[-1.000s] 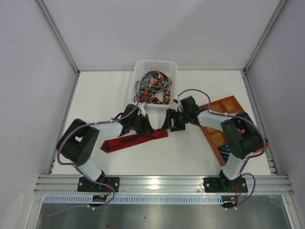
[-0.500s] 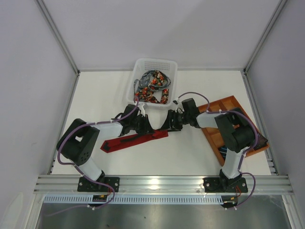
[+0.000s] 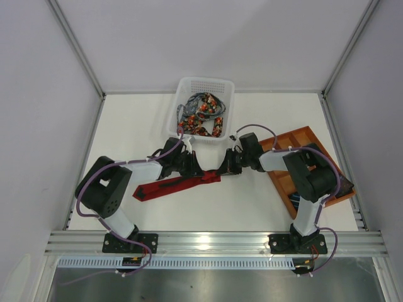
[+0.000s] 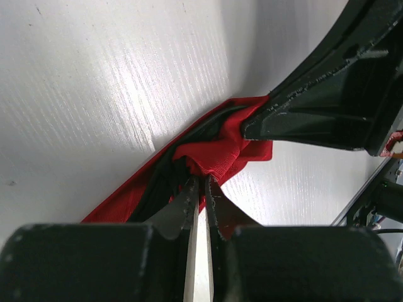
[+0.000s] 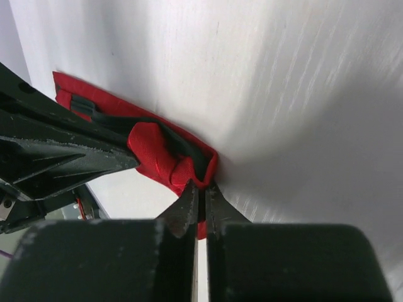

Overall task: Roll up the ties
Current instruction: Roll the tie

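**Top view.** A plain deep-red fabric necktie [image 3: 169, 186] lies on the white tabletop [image 3: 126, 126], near the middle and ahead of the arm bases. It runs slantwise from a pointed end at the left to a raised, folded end at the right. The left arm's fingers [image 3: 198, 171] and the right arm's fingers [image 3: 221, 171] face each other and meet at that folded end. Behind them stands a white perforated plastic basket [image 3: 204, 85] holding a tangle of dark neckties with red-orange floral dots [image 3: 201, 118]. An orange-brown gridded tray [image 3: 302, 139] lies at the right, partly hidden by the right arm.

**Left wrist view.** The left arm's fingers [image 4: 189, 198] are drawn almost together, with only a thin slit between them. Their tips nip a bunched fold of the red cloth. Dark lining shows along the strip beside the fold. The other arm's black fingers reach the fold from the upper right.

**Right wrist view.** The right arm's fingers [image 5: 187, 204] are fully closed, their tips pinching the curled edge of the same fold. The left arm's fingers enter from the left and touch the fold.
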Robot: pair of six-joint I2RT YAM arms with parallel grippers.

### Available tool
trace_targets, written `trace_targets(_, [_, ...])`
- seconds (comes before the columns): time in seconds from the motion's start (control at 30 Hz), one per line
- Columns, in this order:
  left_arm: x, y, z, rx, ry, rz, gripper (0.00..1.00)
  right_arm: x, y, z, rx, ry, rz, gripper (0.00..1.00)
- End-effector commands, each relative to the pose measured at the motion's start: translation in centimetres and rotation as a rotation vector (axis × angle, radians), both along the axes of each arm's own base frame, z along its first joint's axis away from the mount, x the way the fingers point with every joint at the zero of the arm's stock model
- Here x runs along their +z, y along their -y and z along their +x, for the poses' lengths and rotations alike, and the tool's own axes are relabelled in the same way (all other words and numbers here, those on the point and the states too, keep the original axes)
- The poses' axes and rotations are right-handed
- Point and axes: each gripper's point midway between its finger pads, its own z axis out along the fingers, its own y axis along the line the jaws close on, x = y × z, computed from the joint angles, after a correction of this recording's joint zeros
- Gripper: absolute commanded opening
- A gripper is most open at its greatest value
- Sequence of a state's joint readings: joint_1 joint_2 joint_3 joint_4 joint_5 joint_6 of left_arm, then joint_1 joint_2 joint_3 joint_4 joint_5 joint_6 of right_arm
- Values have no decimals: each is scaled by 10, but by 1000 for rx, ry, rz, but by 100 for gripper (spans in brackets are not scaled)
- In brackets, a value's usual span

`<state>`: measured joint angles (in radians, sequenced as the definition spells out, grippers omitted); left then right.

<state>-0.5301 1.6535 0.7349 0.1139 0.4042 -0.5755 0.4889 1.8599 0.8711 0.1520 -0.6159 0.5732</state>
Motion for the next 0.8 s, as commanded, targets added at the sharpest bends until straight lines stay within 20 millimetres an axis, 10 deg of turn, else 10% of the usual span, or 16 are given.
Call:
trace_targets(0.0, [-16,-11,-3,3,-20,58,11,8,7,4,-57,50,-36,14])
trace_targets(0.1, [-16,-10,-3,1,-20,58,11,8,17,-1,-79,60,-66,46])
trace_targets(0.23, [-16,-11,-3,3,-16,60,11,6,20,-11,-61,51,-61,57])
trace_targets(0.67, [-14,-11,-3,2,-15,59,10,-8,7,-24,-10,10,-57,36])
trace_targets(0.77, [-15,-11,-3,3,-17,59,10,-11,8,-25,-8,8,-64,0])
